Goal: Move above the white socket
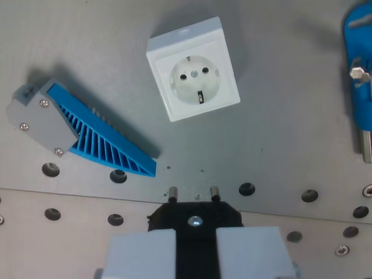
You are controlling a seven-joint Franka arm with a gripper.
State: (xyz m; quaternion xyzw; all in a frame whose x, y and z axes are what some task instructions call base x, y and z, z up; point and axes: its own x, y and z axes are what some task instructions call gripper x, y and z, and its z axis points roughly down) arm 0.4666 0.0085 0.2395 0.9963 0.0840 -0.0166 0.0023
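White socket (193,69), square-plated with a round recess and two pin holes, lies flat on the grey metal table (279,145), turned a little out of square. In the wrist view we find it in the far half of the scene, about midway between left and right.

The gripper (195,247) sits at the near edge. Its two pale fingers (142,253) are closed on a black plug (195,218), whose two metal pins point away from us toward the socket. A bare stretch of table separates the pins from the socket's near edge; plug and socket are well apart.

A blue ribbed wedge with a grey bracket (87,125) lies to the left of the socket, not touching it. At the far right edge a blue part (357,64) is cut off by the frame; we cannot tell what it is. Round holes run across the table near the gripper.

Our reading on progress: the plug is in hand, so the grasp looks done. The approach is only partway. We judge the gripper needs to travel forward until the pins stand over the recess, and perhaps rotate to match the socket's tilt.
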